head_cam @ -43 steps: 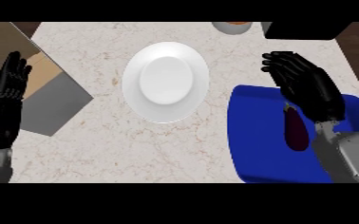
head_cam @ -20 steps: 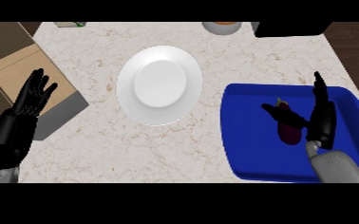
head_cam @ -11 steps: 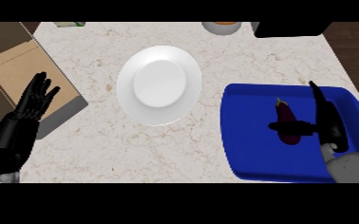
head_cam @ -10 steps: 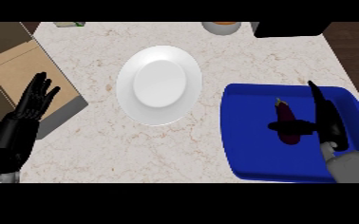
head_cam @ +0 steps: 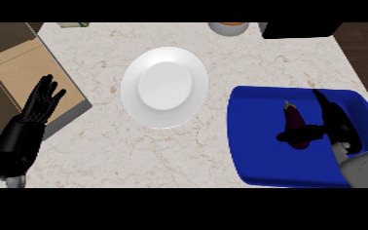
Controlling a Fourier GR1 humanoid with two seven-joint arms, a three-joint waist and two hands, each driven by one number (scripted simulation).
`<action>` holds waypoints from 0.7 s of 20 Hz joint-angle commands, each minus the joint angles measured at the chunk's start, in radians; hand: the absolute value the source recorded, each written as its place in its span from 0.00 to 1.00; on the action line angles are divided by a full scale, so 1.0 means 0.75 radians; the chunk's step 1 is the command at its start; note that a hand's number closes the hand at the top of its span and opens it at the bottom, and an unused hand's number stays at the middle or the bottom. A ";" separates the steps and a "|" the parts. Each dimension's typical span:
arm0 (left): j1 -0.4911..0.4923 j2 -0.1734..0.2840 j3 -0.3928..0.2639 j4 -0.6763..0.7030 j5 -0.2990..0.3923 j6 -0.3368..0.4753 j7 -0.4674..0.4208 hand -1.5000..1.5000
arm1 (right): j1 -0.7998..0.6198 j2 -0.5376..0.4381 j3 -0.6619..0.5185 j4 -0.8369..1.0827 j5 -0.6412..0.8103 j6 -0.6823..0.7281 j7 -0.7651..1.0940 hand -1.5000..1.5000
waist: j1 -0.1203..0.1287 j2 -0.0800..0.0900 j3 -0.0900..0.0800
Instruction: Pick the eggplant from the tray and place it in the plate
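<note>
A dark purple eggplant (head_cam: 292,120) lies in the blue tray (head_cam: 244,131) at the right of the counter, its stem pointing away from me. My right hand (head_cam: 336,124) stands edge-on just right of it, fingers straight and pointing up the view. Its thumb (head_cam: 296,136) reaches left across the eggplant's near end and covers that part. The white plate (head_cam: 165,86) sits bare at the counter's middle, left of the tray. My left hand (head_cam: 37,108) rests open at the left edge, fingers up, far from both.
A small round bowl (head_cam: 230,28) and a black block (head_cam: 298,29) stand along the counter's far edge. A brown board (head_cam: 28,66) with a grey slab beside it lies at the left, next to my left hand.
My right hand has come down from above the tray's far edge and turned edge-on beside the eggplant, thumb stretched over it. In the last half second hardly anything moved.
</note>
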 commanded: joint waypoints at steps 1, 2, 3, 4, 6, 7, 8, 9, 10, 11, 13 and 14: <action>-0.002 -0.077 -0.036 0.241 0.036 -0.044 -0.003 0.50 | -0.017 -0.031 0.029 -0.012 0.000 0.084 0.130 0.00 | -0.009 0.040 -0.042; 0.011 -0.102 -0.078 0.200 -0.005 -0.008 0.021 0.50 | 0.016 -0.020 0.025 0.017 -0.011 0.086 0.092 0.00 | -0.004 0.039 -0.038; 0.031 -0.077 -0.062 0.194 0.007 -0.046 0.004 0.50 | -0.023 -0.022 0.024 0.043 -0.010 0.112 0.118 0.00 | 0.015 0.039 -0.039; -0.026 -0.075 -0.062 0.204 0.008 -0.046 0.046 0.50 | -0.023 0.007 0.022 0.072 -0.015 0.106 0.082 0.00 | 0.008 0.042 -0.037; -0.029 -0.112 -0.072 0.238 -0.018 -0.025 0.012 0.50 | -0.029 0.024 0.039 0.032 -0.012 0.108 0.127 0.00 | 0.001 0.041 -0.038; 0.010 -0.103 -0.070 0.215 -0.010 -0.042 0.011 0.50 | -0.026 0.027 0.028 0.092 -0.014 0.112 0.091 0.00 | 0.017 0.042 -0.037; 0.030 -0.109 -0.066 0.199 -0.015 -0.045 -0.015 0.50 | -0.014 0.022 0.020 0.082 -0.017 0.110 0.091 0.00 | 0.016 0.037 -0.037; -0.009 -0.105 -0.039 0.259 -0.014 -0.047 -0.028 0.50 | -0.024 0.048 0.046 0.073 0.007 0.096 0.114 0.00 | 0.007 0.040 -0.039; -0.014 -0.117 -0.079 0.212 -0.028 -0.032 0.039 0.50 | -0.036 0.013 0.006 0.087 -0.030 0.137 0.091 0.00 | 0.004 0.039 -0.037; -0.007 -0.123 -0.063 0.254 -0.042 -0.038 -0.025 0.50 | -0.043 0.042 0.023 0.098 -0.012 0.123 0.095 0.00 | 0.008 0.041 -0.038; -0.013 -0.125 -0.063 0.234 -0.036 -0.045 -0.007 0.50 | -0.047 0.061 0.049 0.171 0.017 0.133 0.061 0.00 | 0.019 0.044 -0.037; -0.047 -0.117 -0.048 0.238 -0.028 -0.042 0.034 0.50 | -0.028 0.050 0.061 0.145 0.029 0.132 0.085 0.00 | 0.003 0.041 -0.037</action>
